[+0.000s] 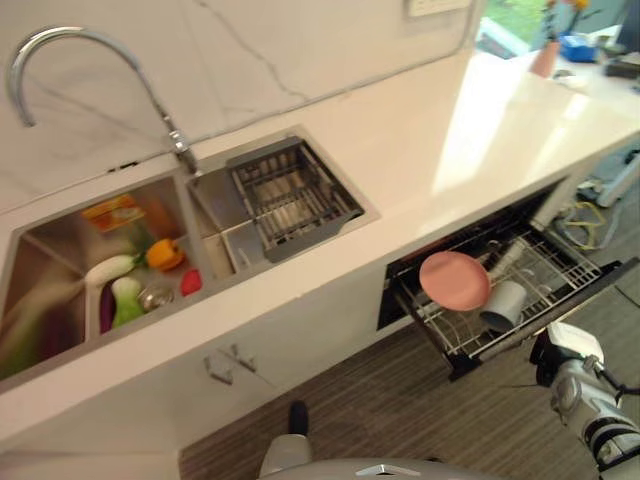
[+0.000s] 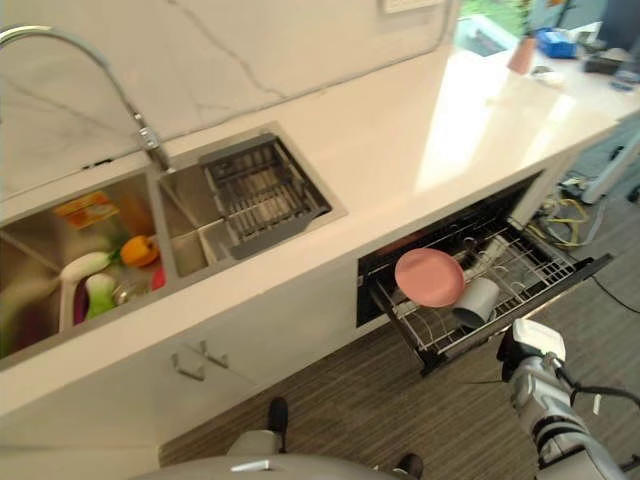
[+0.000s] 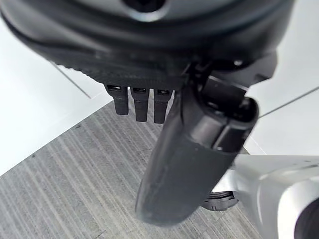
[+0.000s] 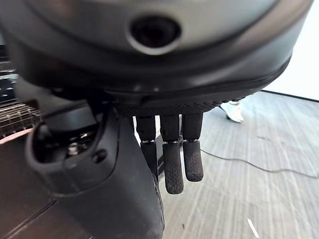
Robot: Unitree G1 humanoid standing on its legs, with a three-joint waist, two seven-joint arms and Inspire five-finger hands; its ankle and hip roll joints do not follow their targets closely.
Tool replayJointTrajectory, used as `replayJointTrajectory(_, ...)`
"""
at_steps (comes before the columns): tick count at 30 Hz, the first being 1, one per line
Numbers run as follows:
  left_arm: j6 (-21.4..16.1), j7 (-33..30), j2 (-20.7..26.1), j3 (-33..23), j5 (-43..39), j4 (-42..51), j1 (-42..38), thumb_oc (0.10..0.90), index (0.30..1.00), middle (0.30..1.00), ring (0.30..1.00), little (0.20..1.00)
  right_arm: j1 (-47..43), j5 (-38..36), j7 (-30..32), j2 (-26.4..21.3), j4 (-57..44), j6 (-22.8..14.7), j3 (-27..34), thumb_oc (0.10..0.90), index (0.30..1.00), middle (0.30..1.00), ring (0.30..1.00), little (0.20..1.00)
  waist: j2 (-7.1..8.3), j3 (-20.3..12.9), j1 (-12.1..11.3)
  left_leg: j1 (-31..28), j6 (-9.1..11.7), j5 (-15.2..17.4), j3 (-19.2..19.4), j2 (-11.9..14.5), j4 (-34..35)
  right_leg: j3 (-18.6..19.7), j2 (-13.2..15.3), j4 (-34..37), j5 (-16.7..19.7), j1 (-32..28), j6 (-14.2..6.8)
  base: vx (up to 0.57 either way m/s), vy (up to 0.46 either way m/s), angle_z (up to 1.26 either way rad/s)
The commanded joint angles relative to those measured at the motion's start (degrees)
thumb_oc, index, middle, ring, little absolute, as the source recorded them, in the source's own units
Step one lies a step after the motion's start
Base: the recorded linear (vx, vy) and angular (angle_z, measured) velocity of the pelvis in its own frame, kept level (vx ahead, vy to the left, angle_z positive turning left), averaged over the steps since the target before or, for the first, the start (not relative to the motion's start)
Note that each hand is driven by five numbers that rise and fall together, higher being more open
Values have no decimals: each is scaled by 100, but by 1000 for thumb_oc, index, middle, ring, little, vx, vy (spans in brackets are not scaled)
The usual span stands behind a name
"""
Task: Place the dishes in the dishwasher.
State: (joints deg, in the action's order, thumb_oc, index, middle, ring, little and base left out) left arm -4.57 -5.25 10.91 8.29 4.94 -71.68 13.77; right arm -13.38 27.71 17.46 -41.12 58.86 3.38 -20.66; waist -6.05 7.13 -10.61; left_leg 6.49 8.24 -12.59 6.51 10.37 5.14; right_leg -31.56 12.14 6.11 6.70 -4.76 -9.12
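Note:
The dishwasher's drawer stands pulled out under the counter, and its wire rack (image 1: pixel 562 262) is exposed. A pink plate (image 1: pixel 454 280) stands on edge in the rack, with a grey cup (image 1: pixel 503 305) lying beside it on the near side. My right hand (image 1: pixel 562 352) hangs just in front of the drawer's outer edge. In the right wrist view its fingers (image 4: pixel 172 160) are closed and hold nothing. My left hand (image 3: pixel 141 105) hangs over the striped floor, fingers straight and empty.
A double sink is set in the white counter (image 1: pixel 430 140). The left basin (image 1: pixel 60 250) holds vegetables, the right one a wire drain basket (image 1: pixel 290 195). A curved tap (image 1: pixel 95 50) rises behind. Cables lie on the floor at far right (image 1: pixel 590 215).

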Motion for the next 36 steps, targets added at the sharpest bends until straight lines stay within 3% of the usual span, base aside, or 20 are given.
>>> replayJointTrajectory(1,-44,-154,193,435,-201,-53,-577,800,900,900,900,900,-1661,247,536,-383,-713,-564,-173,400,300,300,300,300,58,284,-385,617,-86,308,-161,-268,-123,-273,102,-128,-972,-539,-74,19,-24,23)
replayJointTrajectory(8,-54,-190,251,611,-445,104,-676,800,900,900,900,900,-2560,200,773,-394,-1203,-539,-523,400,300,300,300,300,71,432,-606,958,-59,212,-368,-403,-118,-540,193,-176,-887,-432,-100,3,19,41)
replayJointTrajectory(15,-88,-73,270,526,-949,322,-962,800,900,900,900,900,-2945,550,690,-58,-1875,-559,-1081,400,300,300,300,300,123,560,-595,1110,-42,176,-355,-375,-100,-654,248,-269,-893,-318,-105,0,16,9)
replayJointTrajectory(17,-81,-67,281,527,-958,336,-950,800,900,900,900,900,-2937,554,687,-51,-1881,-554,-1077,485,427,427,427,427,130,554,-592,1112,-43,175,-357,-377,-100,-656,250,-271,-894,-316,-107,7,18,-1)
replayJointTrajectory(18,-164,154,313,405,-1545,729,-944,800,900,900,900,900,-2596,553,575,222,-1758,-502,-1019,775,862,862,862,862,172,555,-513,1077,-89,227,-304,-367,-99,-635,276,-305,-880,-299,-126,14,36,-1)
replayJointTrajectory(19,-160,158,327,407,-1553,739,-931,800,900,900,900,900,-2585,557,576,232,-1760,-501,-1014,800,900,900,900,900,183,549,-516,1074,-91,229,-301,-369,-98,-633,280,-306,-881,-299,-128,50,81,-6)
replayJointTrajectory(22,-199,78,384,101,-1735,952,-960,800,900,900,900,900,-1835,404,455,568,-1630,-486,-737,800,900,900,900,900,345,475,-414,903,-201,394,-185,-376,-105,-582,380,-422,-869,-301,-182,85,76,-8)
replayJointTrajectory(23,-177,80,353,-119,-1842,950,-981,800,900,900,900,900,-1128,79,390,897,-1319,-421,-353,800,900,900,900,900,478,389,-304,685,-337,555,-151,-458,-106,-546,526,-784,-892,-278,-230,95,77,-4)
replayJointTrajectory(24,-178,83,372,-111,-1845,947,-972,800,900,900,900,900,-1107,79,393,911,-1323,-422,-342,800,900,900,900,900,502,383,-313,676,-346,564,-145,-475,-107,-541,556,-819,-910,-272,-244,151,118,4)
replayJointTrajectory(27,-54,324,341,-282,-1934,727,-987,800,900,900,900,900,14,-412,171,1465,-759,-259,344,800,900,900,900,900,687,278,-58,176,-615,840,-215,-738,-109,-318,907,-1837,-954,-233,-287,211,196,8)
replayJointTrajectory(28,9,401,308,-214,-1869,608,-1035,800,900,900,900,900,622,-761,90,1751,-117,-190,778,800,900,900,900,900,698,289,200,-108,-895,856,-467,-1005,-142,81,1162,-2928,-320,-11,-286,205,258,28)
replayJointTrajectory(29,9,402,311,-212,-1870,609,-1033,800,900,900,900,900,624,-762,91,1753,-115,-192,779,800,900,900,900,900,717,294,192,-112,-905,859,-455,-1029,-143,105,1199,-2972,-336,10,-300,171,228,52)
replayJointTrajectory(31,31,488,354,-101,-1775,583,-1090,800,900,900,900,900,965,-977,10,1937,216,-183,937,800,900,900,900,900,633,338,388,-364,-991,911,-713,-1049,-101,761,993,-3873,-218,394,-239,96,42,100)
replayJointTrajectory(32,34,508,339,-15,-1727,586,-1120,800,900,900,900,900,1049,-1157,-39,2047,415,-195,1015,800,900,900,900,900,573,366,469,-492,-990,951,-883,-1020,-91,1046,843,-4168,-387,618,-199,89,-146,108)
replayJointTrajectory(33,18,521,307,159,-1731,550,-1230,800,900,900,900,900,1083,-1675,-91,2161,794,-252,1122,800,900,900,900,900,539,375,579,-496,-882,933,-1144,-953,-127,1334,460,-3565,-1070,676,-4,57,-157,54)
replayJointTrajectory(34,17,522,306,160,-1732,548,-1234,800,900,900,900,900,1079,-1677,-90,2159,799,-255,1124,800,900,900,900,900,518,367,586,-482,-877,923,-1158,-930,-123,1312,432,-3526,-1044,666,7,55,-239,81)
replayJointTrajectory(35,22,555,301,255,-1702,456,-1326,800,900,900,900,900,1110,-1856,-150,2196,822,-283,1119,800,900,900,900,900,524,368,677,-463,-798,909,-1319,-907,-155,1530,247,-2937,-1276,636,67,47,-211,63)
replayJointTrajectory(36,28,596,316,293,-1633,361,-1389,800,900,900,900,900,1120,-1913,-201,2215,884,-305,1087,800,900,900,900,900,554,353,738,-480,-725,937,-1415,-915,-156,1768,146,-2401,-1227,647,48,78,-318,57)
